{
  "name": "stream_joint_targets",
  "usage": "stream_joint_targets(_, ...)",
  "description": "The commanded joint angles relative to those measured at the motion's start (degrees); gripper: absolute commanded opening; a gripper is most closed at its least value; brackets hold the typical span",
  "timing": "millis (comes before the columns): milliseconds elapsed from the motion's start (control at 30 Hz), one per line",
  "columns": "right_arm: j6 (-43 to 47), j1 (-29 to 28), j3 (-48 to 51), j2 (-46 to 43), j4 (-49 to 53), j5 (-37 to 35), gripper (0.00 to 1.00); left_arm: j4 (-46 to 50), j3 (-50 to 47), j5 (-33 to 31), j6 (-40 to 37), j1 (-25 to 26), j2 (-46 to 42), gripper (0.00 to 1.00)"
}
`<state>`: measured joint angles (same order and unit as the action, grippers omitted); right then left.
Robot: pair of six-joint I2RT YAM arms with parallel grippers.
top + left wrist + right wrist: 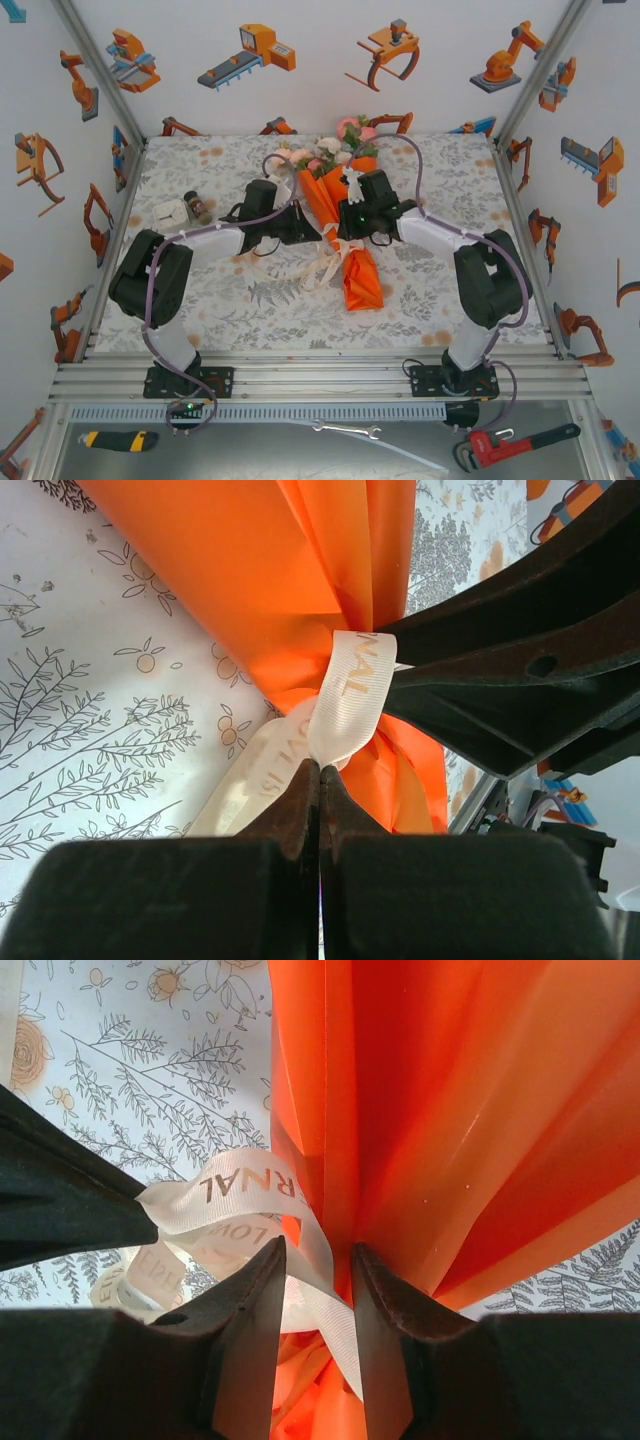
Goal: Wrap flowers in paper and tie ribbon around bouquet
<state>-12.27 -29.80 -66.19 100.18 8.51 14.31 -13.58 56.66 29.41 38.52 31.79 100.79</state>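
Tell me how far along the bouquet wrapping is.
Done: the flowers sit wrapped in the orange paper. In hand: the ribbon loops the waist, left fingers pinching it, right fingers apart around a strand. Left: no finished bow shows, so tying remains.

The ribbon [250, 1185] carries gold letters reading "RNAL"; the left wrist view shows "NAL".
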Motion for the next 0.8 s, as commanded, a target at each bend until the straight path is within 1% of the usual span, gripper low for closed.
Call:
stream_joint_targets(0, -1.4, -0.2, -2.5, 0.2, 0.4, -2.1, 0.38, 1.2, 1.7, -0.2, -1.9, -0.5, -1.3, 0.00)
stream_joint_targets(200, -2.2, -0.5, -1.9, 1.6, 1.0, -2.1, 0.38, 0.9, 2.1, 0.1, -1.8, -0.7, -1.3, 0.00)
stream_joint_targets(267, -2.7, -0.5, -1.3, 1.5, 0.6, -1.7, 0.33, 0.9, 2.2, 0.1, -1.6, -0.8, -1.4, 0.00)
stream_joint_targets(367, -3.0, -0.5, -1.1, 0.3, 0.0, -2.1, 0.19, 0.7, 2.4, 0.4, -1.3, -1.0, -1.7, 0.00)
stream_joint_targets(467, -2.1, -0.5, -1.7, -1.8, 0.6, -3.3, 0.10, 0.6, 3.2, 0.6, -0.9, -1.5, -1.9, 0.00)
stream_joint_targets(600, -0.2, -0.5, -1.9, -5.2, 1.1, -3.5, 0.02, 0.3, 5.6, 0.1, -0.3, -1.7, -0.9, 0.00)
stream_joint_targets(767, 1.3, -0.6, -1.3, -7.6, 1.6, -3.7, 0.00, -2.7, 9.6, -0.9, 2.7, -1.8, 2.1, 0.00)
